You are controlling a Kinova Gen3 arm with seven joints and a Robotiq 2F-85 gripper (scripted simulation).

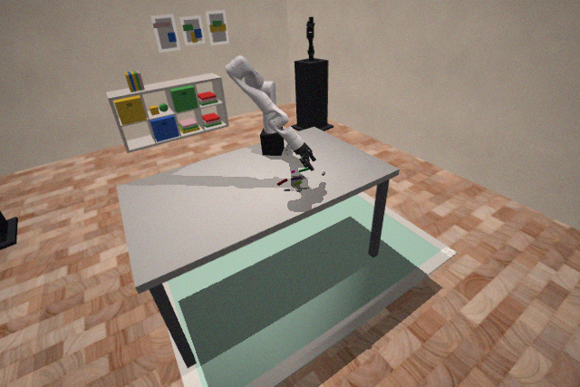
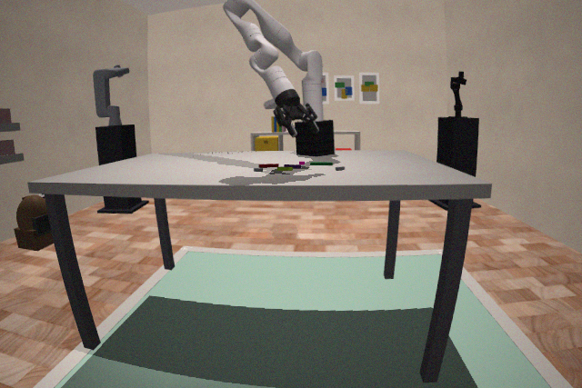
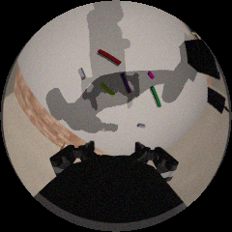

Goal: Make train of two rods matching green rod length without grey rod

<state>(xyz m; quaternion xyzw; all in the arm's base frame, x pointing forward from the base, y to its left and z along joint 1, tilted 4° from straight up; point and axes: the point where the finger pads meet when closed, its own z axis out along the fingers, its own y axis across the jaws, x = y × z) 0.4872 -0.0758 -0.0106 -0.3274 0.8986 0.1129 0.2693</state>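
Note:
Several rods lie flat and apart on the grey table. In the wrist view I see the green rod point(image 3: 156, 96), a small magenta rod point(image 3: 151, 74), a purple rod point(image 3: 126, 82), a lime rod point(image 3: 107, 89), a red rod point(image 3: 109, 57) and two short grey rods point(image 3: 81, 72) point(image 3: 141, 126). None touches another. My gripper point(image 3: 114, 146) is open and empty, tilted downward a good way above the rods. In the exterior view the gripper point(image 2: 296, 121) hangs over the green rod point(image 2: 321, 164) and the purple rod point(image 2: 292, 166). In the top view the gripper point(image 1: 307, 157) is just above the green rod point(image 1: 305, 169).
The arm's black base point(image 2: 314, 137) stands on the table behind the rods. The table's right edge point(image 1: 361, 190) is some way from the rods. The arm's shadow covers the lime and purple rods.

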